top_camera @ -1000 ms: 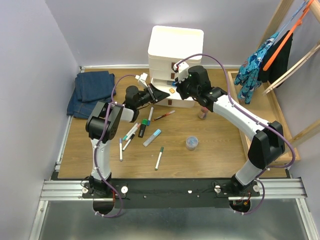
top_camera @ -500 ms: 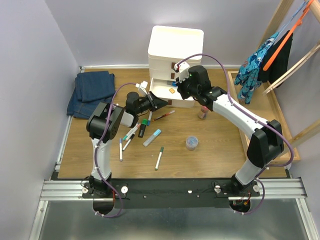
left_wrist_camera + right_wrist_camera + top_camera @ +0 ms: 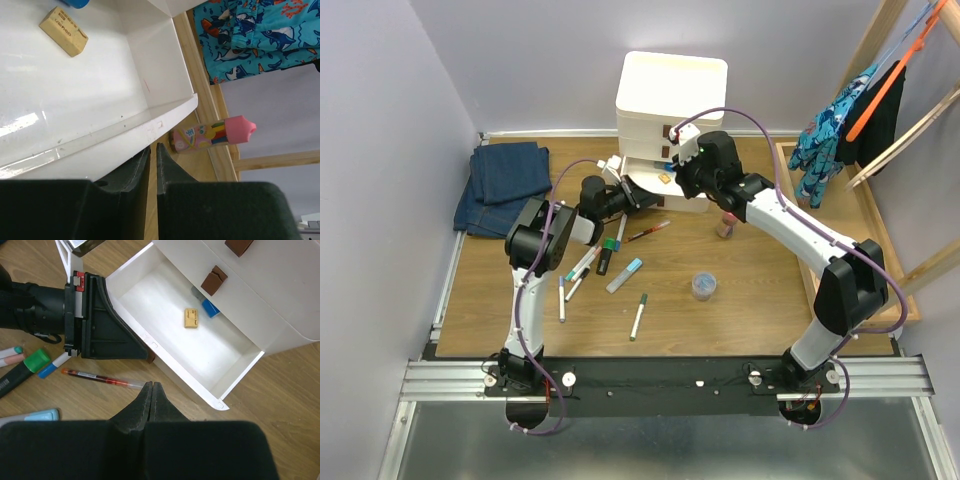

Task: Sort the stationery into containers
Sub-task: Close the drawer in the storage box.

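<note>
Several loose pens (image 3: 561, 300) lie on the tabletop (image 3: 750, 300) left of centre, with a green-capped marker (image 3: 610, 246), light-blue highlighter (image 3: 625, 275) and red pen (image 3: 648, 231); all look light, stiff and slick-barrelled, so pinch each mid-barrel across its width or it will likely roll or pivot out. Your left hand (image 3: 153, 147) sits at the front lip of the open bottom drawer (image 3: 160, 305), fingers nearly together and holding nothing; the tan eraser (image 3: 191, 318) lies inside, and your right hand (image 3: 151, 386) hovers above with fingers pressed together, empty. Further right the clear jar (image 3: 704, 286) stands alone: light, probably slippery, so take it across the body.
</note>
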Available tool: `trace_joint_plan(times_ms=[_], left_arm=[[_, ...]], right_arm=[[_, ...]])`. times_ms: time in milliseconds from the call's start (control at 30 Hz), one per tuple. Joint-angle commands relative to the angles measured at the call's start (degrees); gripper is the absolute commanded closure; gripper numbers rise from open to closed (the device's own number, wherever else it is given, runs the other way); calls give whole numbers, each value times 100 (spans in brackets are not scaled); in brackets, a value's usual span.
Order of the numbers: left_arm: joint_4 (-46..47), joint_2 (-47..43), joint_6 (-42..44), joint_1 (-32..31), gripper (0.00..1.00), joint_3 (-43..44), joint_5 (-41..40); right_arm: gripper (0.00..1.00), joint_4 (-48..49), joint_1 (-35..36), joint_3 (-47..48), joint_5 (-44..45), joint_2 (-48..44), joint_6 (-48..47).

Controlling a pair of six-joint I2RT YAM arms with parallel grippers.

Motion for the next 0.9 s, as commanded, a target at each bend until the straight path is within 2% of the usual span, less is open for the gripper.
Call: trace_joint_plan(times_ms=[0,133,467,600,867], left_arm=[[-212,262,171,-7,80,325,-219],[-291,429,153,-7,77,650,-289],[-985,895,452,-7,63,1688,-579],[-1415,1027,680,2,54,2056,-825],[-1732,1212,891,2,46,2514,-1203]], right_arm=[[99,189,-90,-127,165,-150,-1],[99,198,-99,-136,156,-141,7],[99,206,-134,-154,165,-115,16],[99,277,-134,-171,375,-63,121],[99,303,-134,-48,429,96,209]])
